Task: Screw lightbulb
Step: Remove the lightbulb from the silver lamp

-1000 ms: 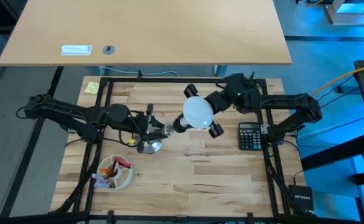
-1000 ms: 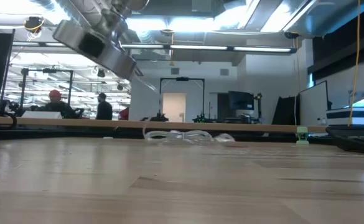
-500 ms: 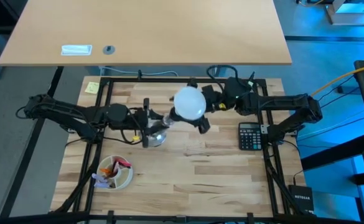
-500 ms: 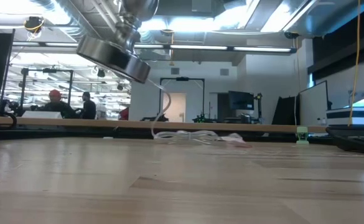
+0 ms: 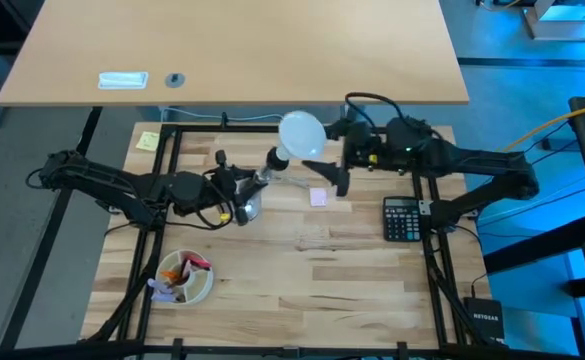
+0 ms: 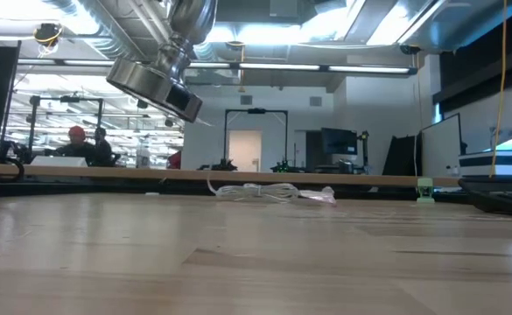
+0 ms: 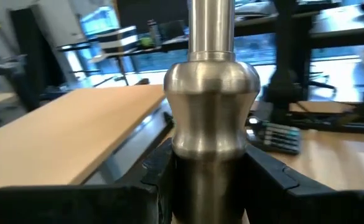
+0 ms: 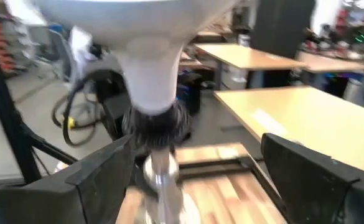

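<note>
Left gripper [image 7: 210,180] clamps the stand [image 7: 211,118]; right gripper [image 8: 228,168] spread (lightbulb [image 5: 302,133] free).

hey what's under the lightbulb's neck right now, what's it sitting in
The lightbulb narrows into a black socket atop the silvery stand, which the left gripper clamps. The bulb's screw base is hidden inside the socket, so how far it is threaded cannot be seen.

Only readable text: "NETGEAR" on the small black box [image 5: 485,315] at the near right table edge; calculator [image 5: 403,219] key markings too small to read.
</note>
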